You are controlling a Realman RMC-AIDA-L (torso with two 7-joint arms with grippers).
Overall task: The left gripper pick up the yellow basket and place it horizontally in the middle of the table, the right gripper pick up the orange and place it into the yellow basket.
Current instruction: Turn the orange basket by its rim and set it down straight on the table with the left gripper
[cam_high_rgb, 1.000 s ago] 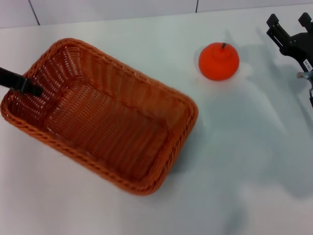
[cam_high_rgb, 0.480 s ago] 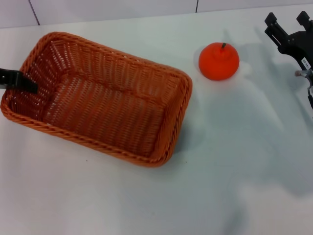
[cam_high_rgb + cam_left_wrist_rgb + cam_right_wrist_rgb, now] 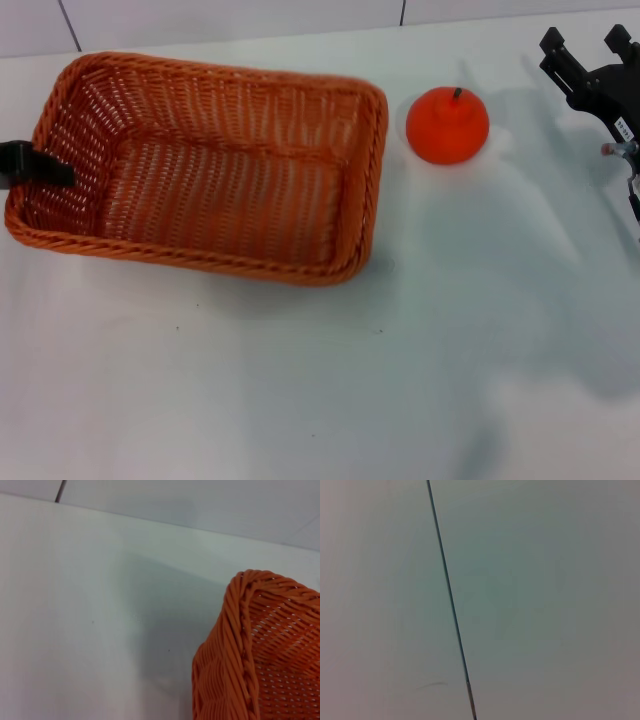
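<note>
Now left hand [image 3: 40, 168] grips braided rim of woven wicker yellow basket [image 3: 215, 170]; knobbly round orange [image 3: 447, 124] nearby; right hand [image 3: 590, 60] prongs spread.

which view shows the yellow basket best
The head view: the whole yellow basket shows, rim and woven floor, with the left gripper at its left end. The left wrist view catches only one rounded corner; the right wrist view shows none of it.

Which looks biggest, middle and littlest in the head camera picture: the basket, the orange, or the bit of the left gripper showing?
1. The yellow basket, by far the largest.
2. The orange.
3. The left gripper, smallest; only a slim dark tip shows at the basket's left end.
</note>
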